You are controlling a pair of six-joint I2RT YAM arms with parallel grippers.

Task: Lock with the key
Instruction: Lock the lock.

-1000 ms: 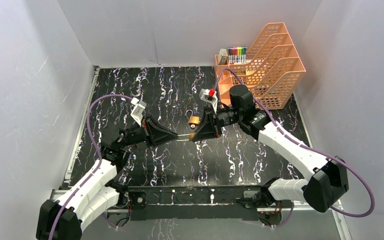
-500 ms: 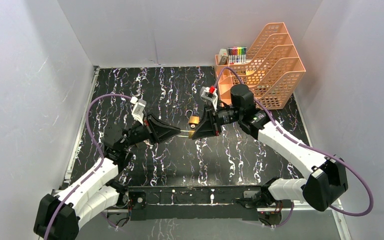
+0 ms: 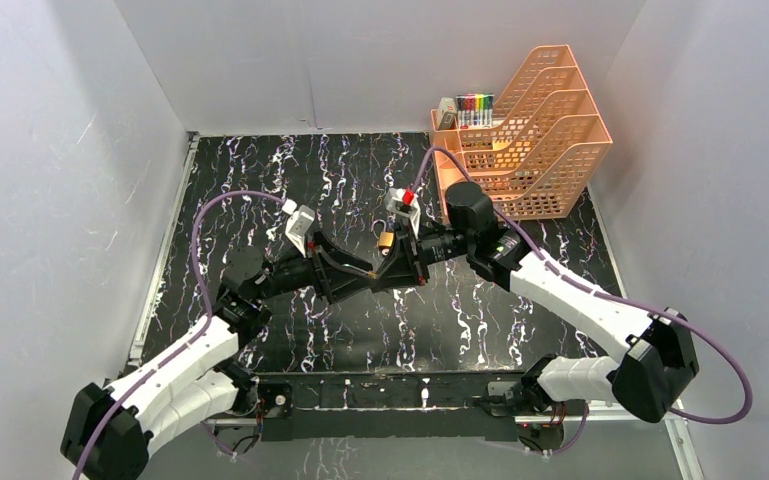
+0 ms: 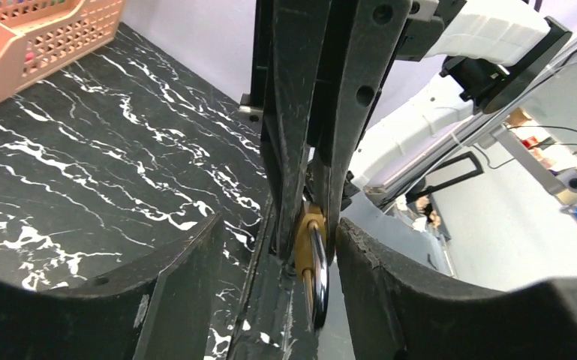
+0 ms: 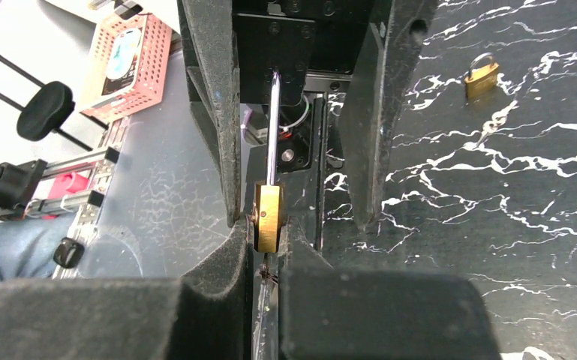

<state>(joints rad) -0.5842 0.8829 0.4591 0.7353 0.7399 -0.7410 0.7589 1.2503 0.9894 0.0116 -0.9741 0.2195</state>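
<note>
Where the two arms meet nose to nose over the ctr of the black marble counter (image 3: 260,170), the right end effector (image 5: 268,238) is clamped tight on a brass padlock (image 5: 268,217), pinching the flat sides of its body btwn both pads. The lock is held up off the counter, w/ its silver shackle (image 5: 272,127) sticking straight out toward the opposite arm.

The left end effector (image 4: 277,229) is spread wide and grips nothing. Its two fingers (image 4: 176,300) straddle the right arm's closed fingers, one on each side; I can't tell if they touch. From the left wrist cam, the shackle points back at the lens w/ the lock body wedged just behind it.

A thin dark bit shows under the lock body in the right wrist view, too small to identify. I can't tell where the key is.

A spare padlock (image 3: 388,241), also brass, lies flat on the counter just behind the meeting point, apart from both arms. At the far right corner stands an orange tiered file tray (image 3: 535,130), w/ a pack of coloured markers (image 3: 475,104) at its far left end.
</note>
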